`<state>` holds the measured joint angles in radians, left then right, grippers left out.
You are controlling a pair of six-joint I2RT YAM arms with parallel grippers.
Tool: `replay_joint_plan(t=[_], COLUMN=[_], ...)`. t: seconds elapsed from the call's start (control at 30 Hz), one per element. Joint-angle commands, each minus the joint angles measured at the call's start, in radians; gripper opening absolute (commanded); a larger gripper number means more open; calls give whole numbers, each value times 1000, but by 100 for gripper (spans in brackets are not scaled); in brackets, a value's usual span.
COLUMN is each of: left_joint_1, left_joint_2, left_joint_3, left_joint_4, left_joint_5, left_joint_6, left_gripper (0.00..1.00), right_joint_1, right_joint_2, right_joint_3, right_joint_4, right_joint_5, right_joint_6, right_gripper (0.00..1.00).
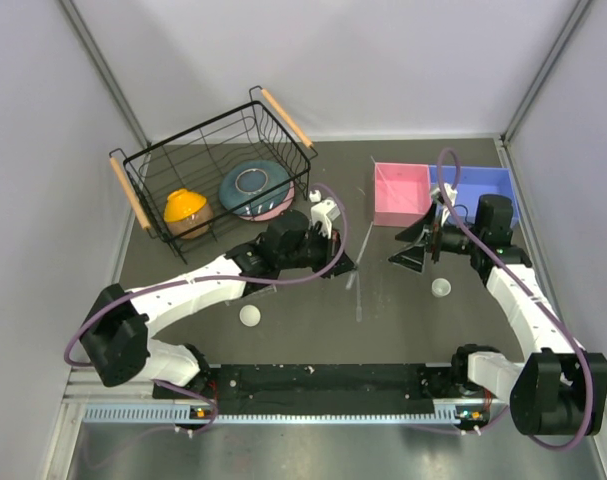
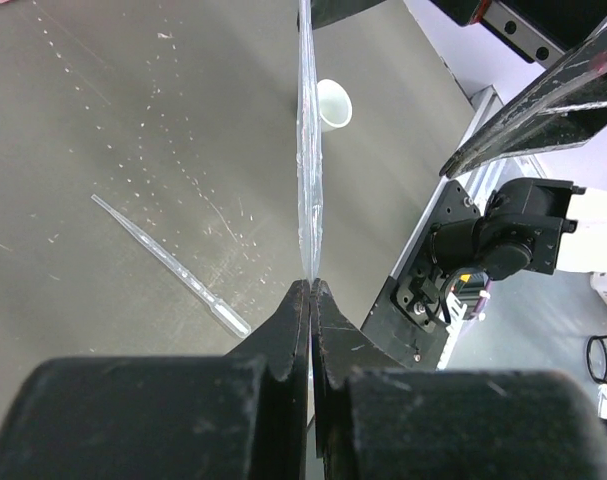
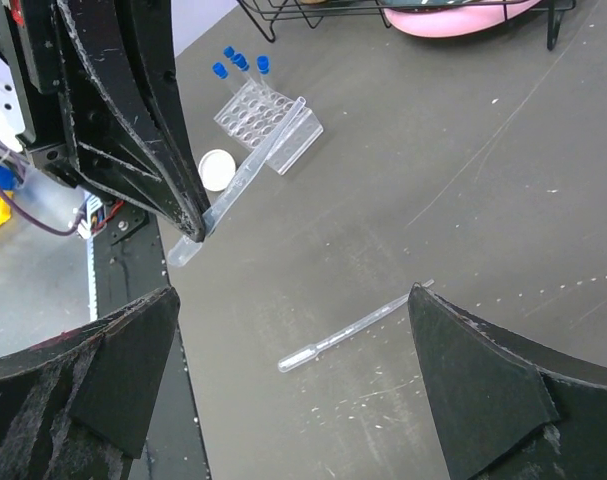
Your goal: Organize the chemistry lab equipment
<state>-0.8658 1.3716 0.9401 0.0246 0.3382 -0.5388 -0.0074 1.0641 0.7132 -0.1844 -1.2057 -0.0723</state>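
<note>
Held rod: thin clear rod, probably light, bendy and slick; it is raised off the table.
Left gripper: pressed together, pinching that rod near one end.
Second rod: lies flat on the table; mid-stem looks the safest place to grip.
Right gripper: spread wide, empty, above the second rod.
Beyond: tube rack, white cup.

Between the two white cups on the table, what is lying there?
One loose thin clear rod, lying flat; the top view shows it.
</note>
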Motion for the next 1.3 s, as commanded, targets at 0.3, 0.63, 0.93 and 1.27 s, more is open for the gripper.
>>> replay_joint_plan(t=[0.3,0.63,0.93,1.27], left_joint_1=[-22,-36,-48,-65], left_joint_2=[-9,-12,1,6], left_joint_3=[-3,-1,3,-1], left_joint_4=[83,104,120,161], left_joint_5=[-27,-33,-38,-47], left_joint_6=[-15,-30,-39,-61], left_gripper=[0,0,0,0], right_joint_1=[24,26,27,43], right_joint_2=[4,17,31,36], right_joint_3=[-3,-37,-32,-58], right_joint_4=[83,227,243,339], right_joint_5=[-43,-57,-60,-63], right_joint_6=[46,207,246,356], right_gripper=[98,98,98,98])
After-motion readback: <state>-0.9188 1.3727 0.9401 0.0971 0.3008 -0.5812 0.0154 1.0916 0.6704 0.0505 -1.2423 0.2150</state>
